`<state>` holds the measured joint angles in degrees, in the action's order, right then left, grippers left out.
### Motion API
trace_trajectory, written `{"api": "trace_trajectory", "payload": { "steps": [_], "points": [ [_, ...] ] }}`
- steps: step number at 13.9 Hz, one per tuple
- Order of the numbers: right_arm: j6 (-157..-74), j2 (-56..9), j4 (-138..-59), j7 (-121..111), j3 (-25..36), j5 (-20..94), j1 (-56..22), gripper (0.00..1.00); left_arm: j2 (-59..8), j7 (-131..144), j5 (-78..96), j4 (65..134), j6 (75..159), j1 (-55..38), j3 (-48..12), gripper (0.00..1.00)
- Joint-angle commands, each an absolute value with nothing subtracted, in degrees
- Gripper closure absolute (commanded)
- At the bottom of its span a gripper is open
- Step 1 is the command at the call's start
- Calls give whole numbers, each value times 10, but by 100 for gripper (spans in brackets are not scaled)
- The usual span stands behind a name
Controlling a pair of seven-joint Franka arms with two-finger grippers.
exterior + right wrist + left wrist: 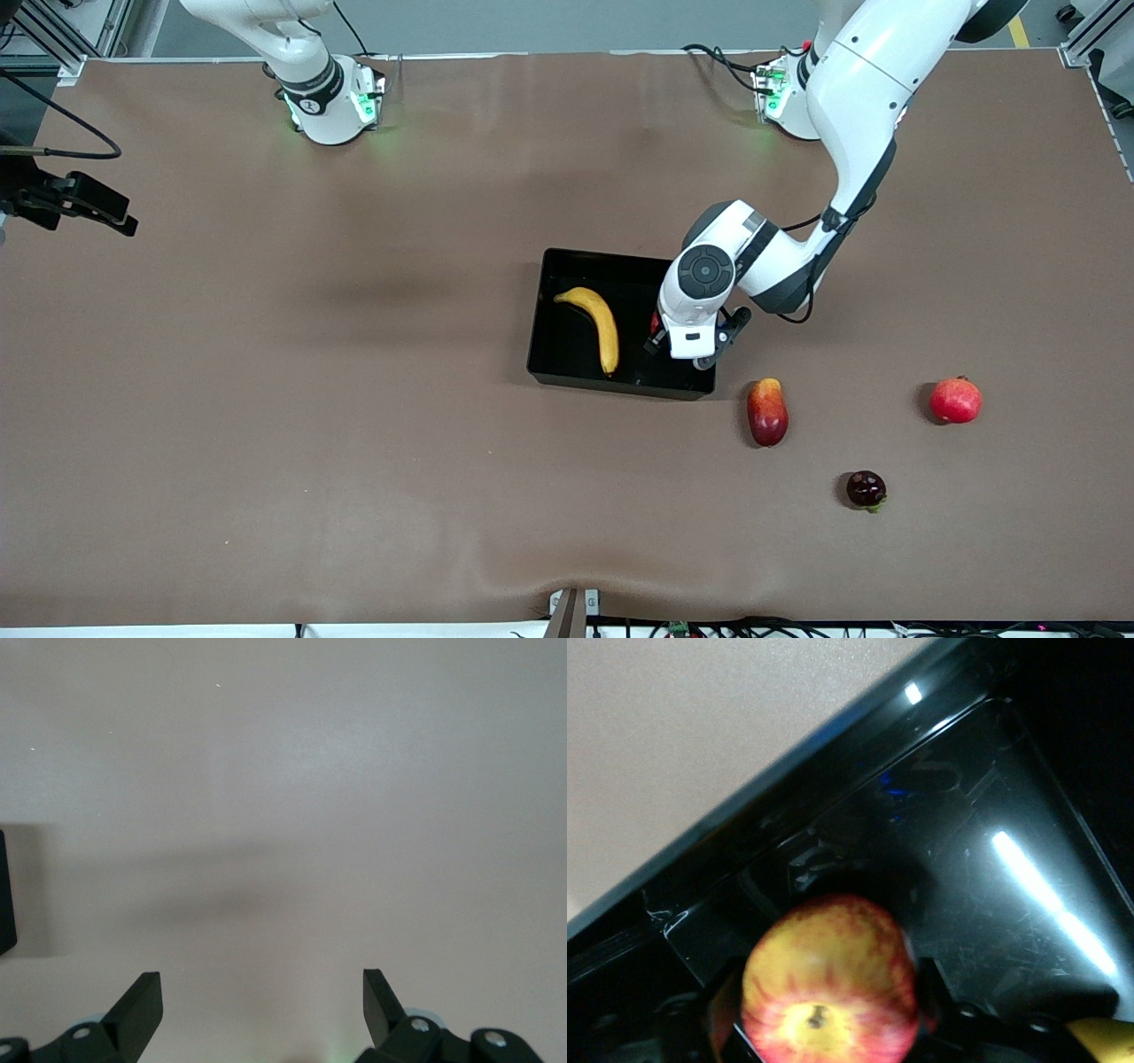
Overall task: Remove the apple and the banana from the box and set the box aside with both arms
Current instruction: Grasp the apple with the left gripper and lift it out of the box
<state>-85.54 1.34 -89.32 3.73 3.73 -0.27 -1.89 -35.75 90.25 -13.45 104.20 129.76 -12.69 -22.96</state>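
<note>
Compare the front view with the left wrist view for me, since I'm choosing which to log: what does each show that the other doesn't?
Only the front view: the whole banana lying in the box, three loose fruits on the table, and both arms. Only the left wrist view: the apple between the left hand's fingers, low inside the box. Both share the glossy black box and the banana, which the wrist view catches only as a yellow corner.
</note>
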Motion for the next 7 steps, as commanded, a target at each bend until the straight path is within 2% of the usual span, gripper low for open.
{"api": "trace_trajectory", "payload": {
  "steps": [1, 4, 7],
  "points": [
    [-853, 15, -891, 42, 40, 2, -22, 0, -355, 915, -151, 1034, 1303, -128, -230, 98],
    [-851, 15, -891, 42, 40, 2, -21, 0, -324, 915, -152, 1024, 1280, -127, -231, 100],
    [-852, 17, -888, 43, 40, 2, -22, 0, -293, 899, -152, 955, 1180, -127, -234, 100]
  ]
}}
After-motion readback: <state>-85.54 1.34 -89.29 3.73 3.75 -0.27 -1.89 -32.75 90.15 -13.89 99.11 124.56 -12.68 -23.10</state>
